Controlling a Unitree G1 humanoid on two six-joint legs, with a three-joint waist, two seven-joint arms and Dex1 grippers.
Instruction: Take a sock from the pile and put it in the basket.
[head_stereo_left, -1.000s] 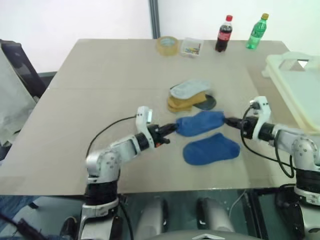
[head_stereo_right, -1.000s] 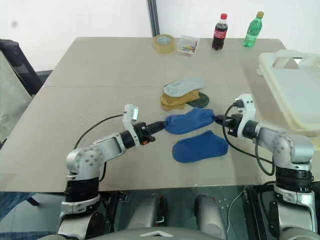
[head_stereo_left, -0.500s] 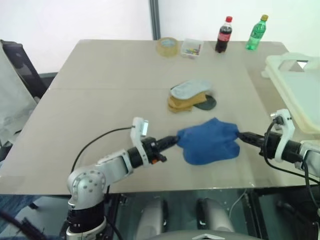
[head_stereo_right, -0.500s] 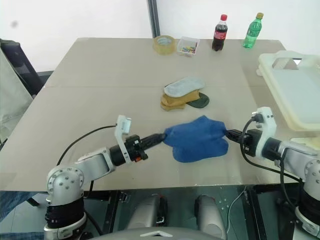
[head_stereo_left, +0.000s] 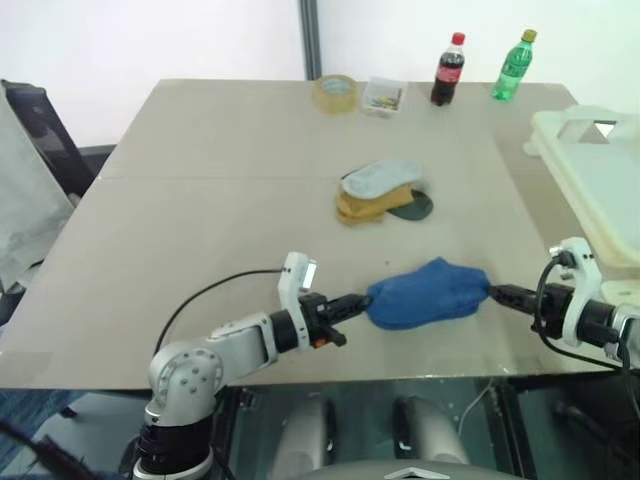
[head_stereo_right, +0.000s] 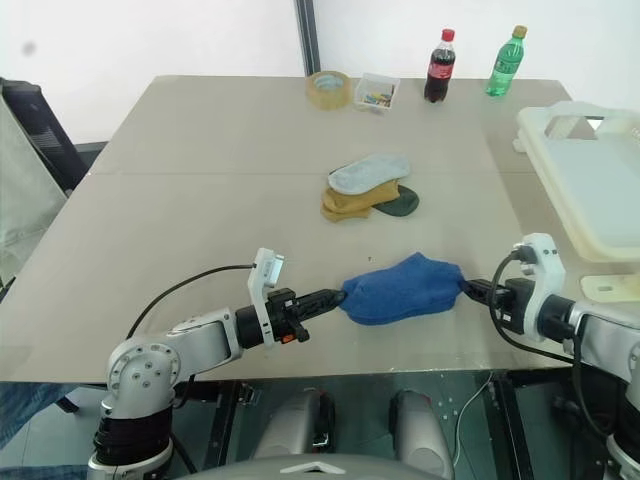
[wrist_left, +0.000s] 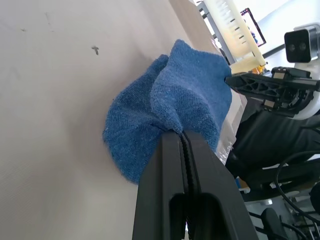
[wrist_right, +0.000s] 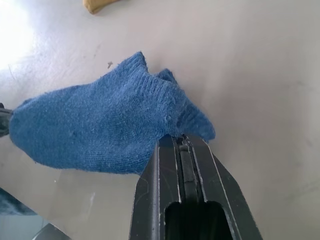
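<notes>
A royal blue sock (head_stereo_left: 428, 293) hangs stretched between my two grippers, just above the table near its front edge. My left gripper (head_stereo_left: 365, 300) is shut on its left end, seen pinched in the left wrist view (wrist_left: 181, 134). My right gripper (head_stereo_left: 492, 292) is shut on its cuff end, as the right wrist view (wrist_right: 178, 136) shows. The pile (head_stereo_left: 380, 192) of a grey-blue, a mustard and a dark sock lies farther back at mid-table. The cream basket (head_stereo_left: 600, 180) stands at the right edge of the table, behind my right arm.
At the far edge of the table stand a tape roll (head_stereo_left: 335, 92), a small clear box (head_stereo_left: 384, 95), a cola bottle (head_stereo_left: 448, 68) and a green bottle (head_stereo_left: 514, 63). A dark chair (head_stereo_left: 40, 130) stands left of the table.
Both grippers have drawn back toward the table's front edge with the blue sock between them. It now hangs over the spot where a second blue sock lay.
</notes>
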